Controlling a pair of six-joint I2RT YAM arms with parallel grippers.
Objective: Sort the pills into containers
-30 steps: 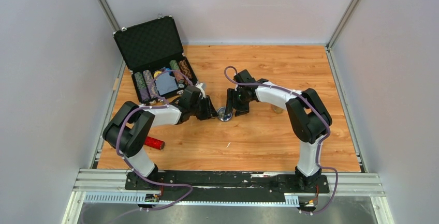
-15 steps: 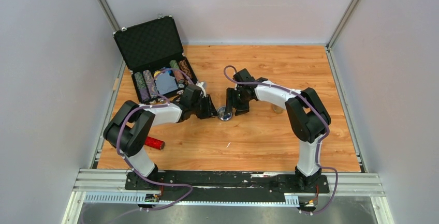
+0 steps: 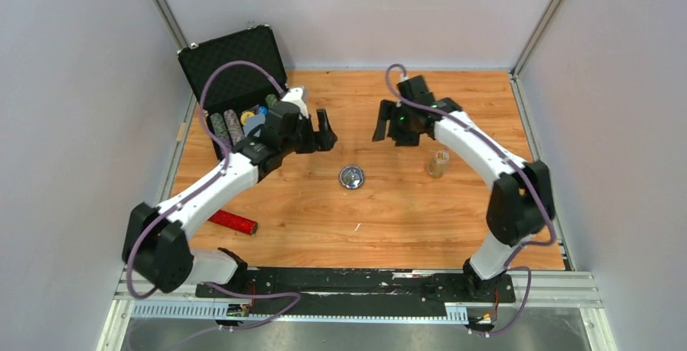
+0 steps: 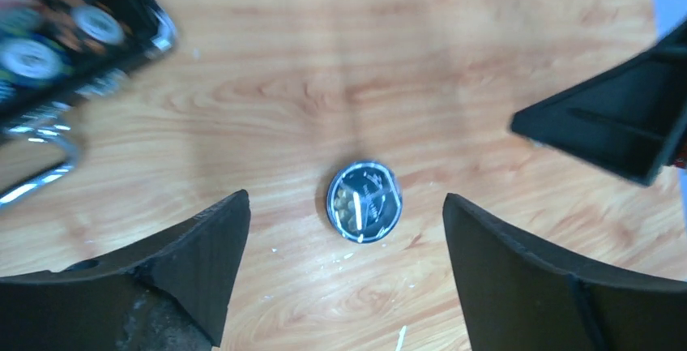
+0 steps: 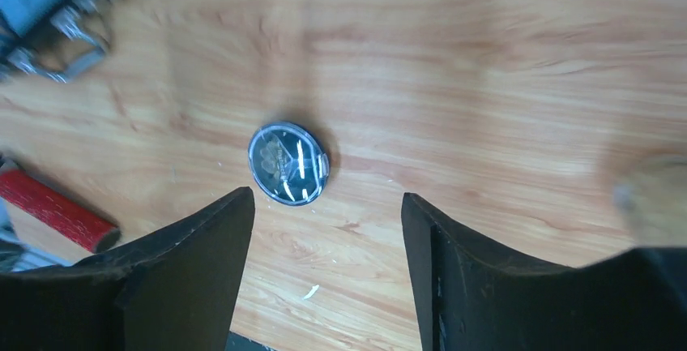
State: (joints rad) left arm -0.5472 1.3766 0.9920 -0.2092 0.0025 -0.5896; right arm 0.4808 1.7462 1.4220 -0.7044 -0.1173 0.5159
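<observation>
The container, a small round dish with a dark rim and dividers, lies flat on the wooden table. In the left wrist view the dish holds a few yellowish pills in its left compartment. My left gripper hovers up and to the left of it, open and empty. To the dish's upper right hangs my right gripper, also open and empty. The dish sits beyond the right gripper's fingertips, apart from them.
An open black poker-chip case stands at the back left behind the left arm. A red cylinder lies at the front left. A small brownish cup stands right of the dish under the right arm.
Both arms have risen and drawn back from the dish, left arm to the left, right arm to the right. Both grippers opened wider. The dish stays on the table.
</observation>
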